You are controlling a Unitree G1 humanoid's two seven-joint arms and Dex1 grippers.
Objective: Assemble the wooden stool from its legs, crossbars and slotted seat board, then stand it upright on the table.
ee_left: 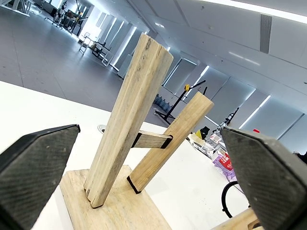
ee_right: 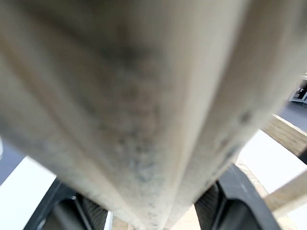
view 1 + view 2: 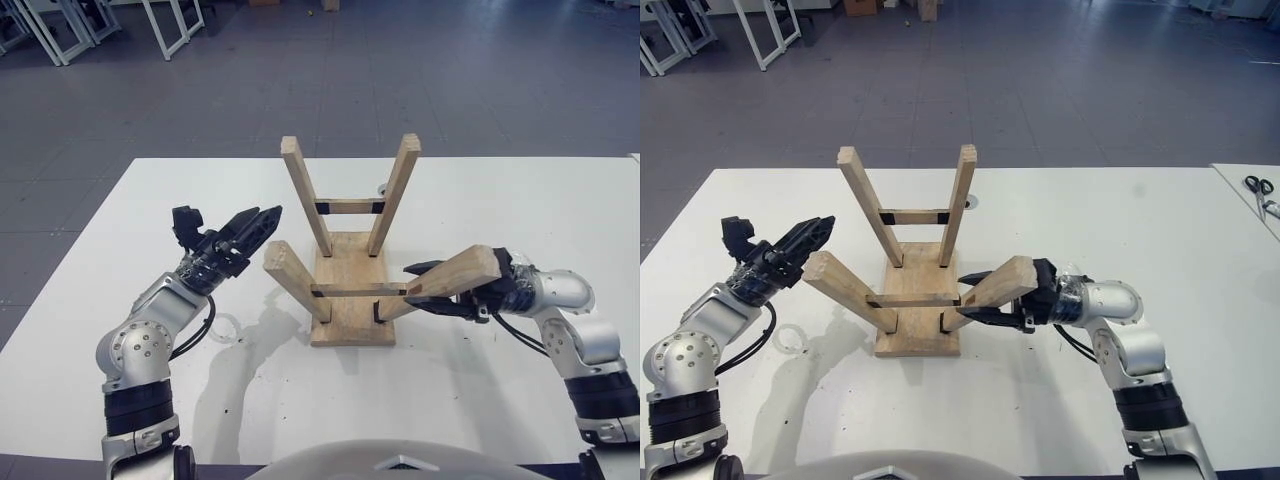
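**Head views:** An upturned wooden stool (image 3: 350, 290) is sitting near the middle of the white table (image 3: 480, 200). Its seat board (image 3: 352, 328) is lying flat and its four legs are splaying upward. The far-left leg (image 3: 306, 195) and far-right leg (image 3: 393, 195) are leaning apart, with the far crossbar (image 3: 350, 207) bridging them. The near crossbar (image 3: 358, 290) is reaching from the near-left leg (image 3: 295, 278) toward the near-right leg (image 3: 450, 278). The left gripper (image 3: 268, 222) is hovering just beside the top of the near-left leg, its fingers parted and gripping nothing. The right gripper (image 3: 978, 297) is clamping the near-right leg partway up, with one finger above the wood and one below it.

**Left wrist view:** Two dark ribbed fingers (image 1: 38, 163) are standing wide apart with nothing between them. They are framing a pair of legs (image 1: 129, 120) joined by a crossbar and rising from the seat board.

**Right wrist view:** The held leg is pressing close against the lens as a pale blur of grain. Dark fingertips (image 2: 230, 201) are flanking it on both sides, over a patch of white tabletop.
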